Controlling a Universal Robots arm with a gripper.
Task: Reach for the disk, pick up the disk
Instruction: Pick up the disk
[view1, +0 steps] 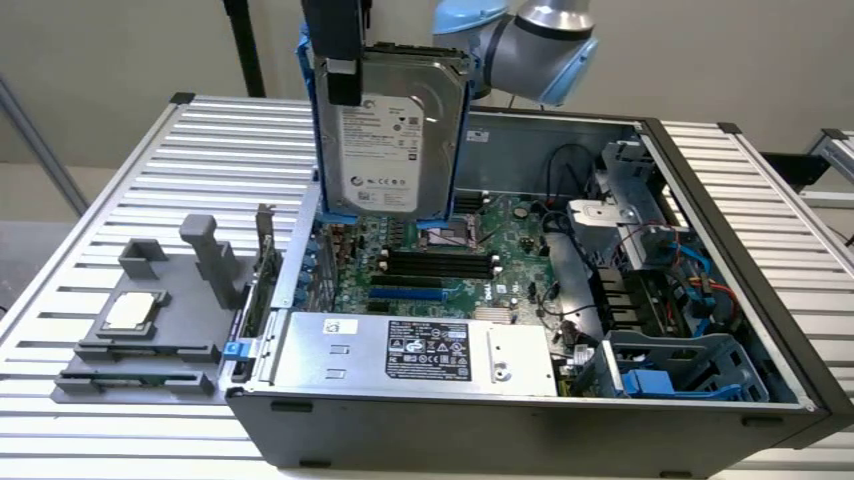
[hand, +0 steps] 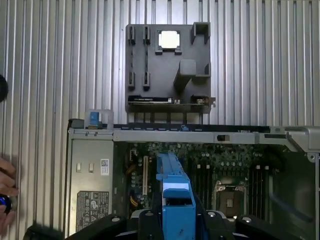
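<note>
Hanging upright from the gripper (view1: 336, 70), the disk (view1: 390, 130) is already grasped: dark fingers (view1: 339, 82) clamp its blue carrier at the top edge, and it is lifted clear above the open computer case (view1: 747, 330). Its long axis runs vertically, straight down from the tool, with the white label facing the exterior camera and the lower edge hovering over the motherboard (view1: 454, 260), not touching it. From the wrist, the blue carrier edge (hand: 172, 200) points directly away between the 2 jaw blocks, so disk and tool share 1 line. Farther out in that view lies the case's metal rim (hand: 200, 134), then the grey fixture tray (hand: 167, 70) on the slatted table (hand: 50, 65), carrying 1 small square chip (hand: 169, 39), well apart from the disk.
</note>
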